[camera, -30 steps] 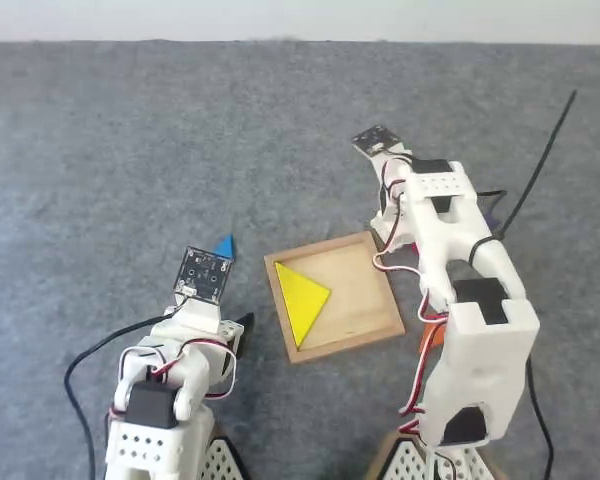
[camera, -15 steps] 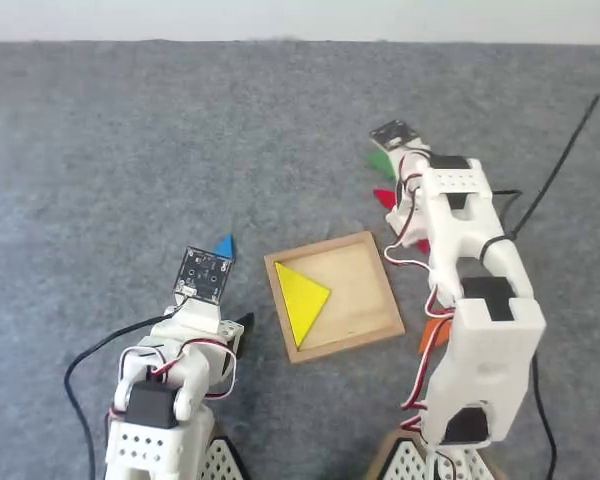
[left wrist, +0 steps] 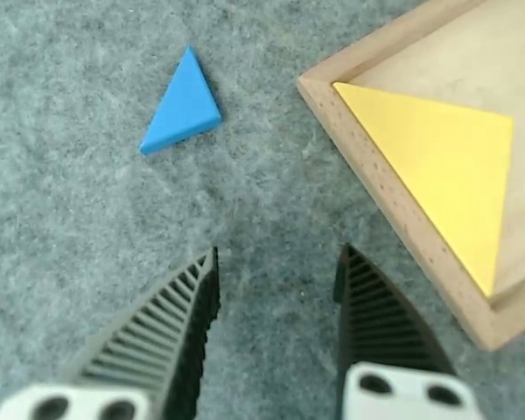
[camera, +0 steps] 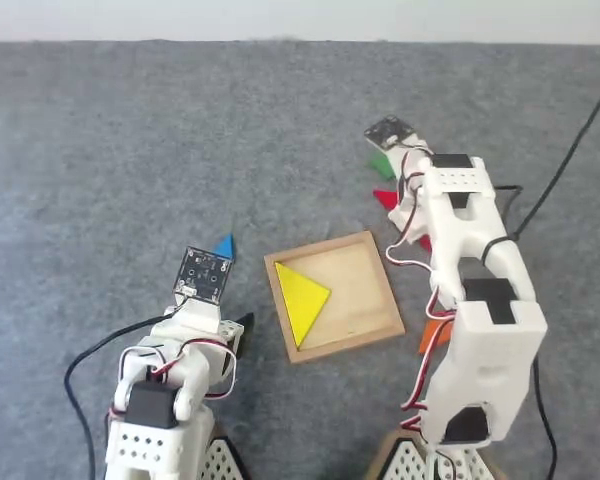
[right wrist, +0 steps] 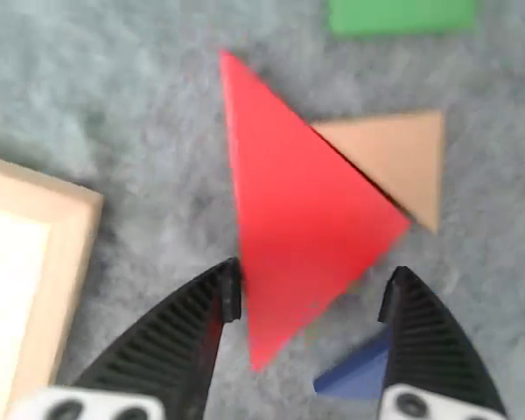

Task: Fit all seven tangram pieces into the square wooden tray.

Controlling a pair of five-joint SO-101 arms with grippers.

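The right claw [right wrist: 313,289] is hanging wide over the red triangle [right wrist: 297,219], which is lying on the carpet [camera: 130,130] at the tray's [camera: 325,246] 1 o'clock, against a tan triangle [right wrist: 402,162]. Closing here is risking pinching both, or skidding the thin red piece away. The left claw [left wrist: 277,262] is hovering wide and empty at the tray's 9 o'clock.

Square wooden tray [camera: 358,290], flat on grey carpet [camera: 130,150], holding one large yellow triangle [camera: 300,295] flat against its left-hand rim. Small light-blue triangle [left wrist: 182,105] lies apart, off the tray's far left corner. Beyond the tray's right side, a large red triangle [right wrist: 293,201] touches a tan triangle [right wrist: 398,157], with a green piece [right wrist: 398,16] and a dark-blue piece [right wrist: 359,372] near. Orange piece [camera: 432,335] partly hidden.
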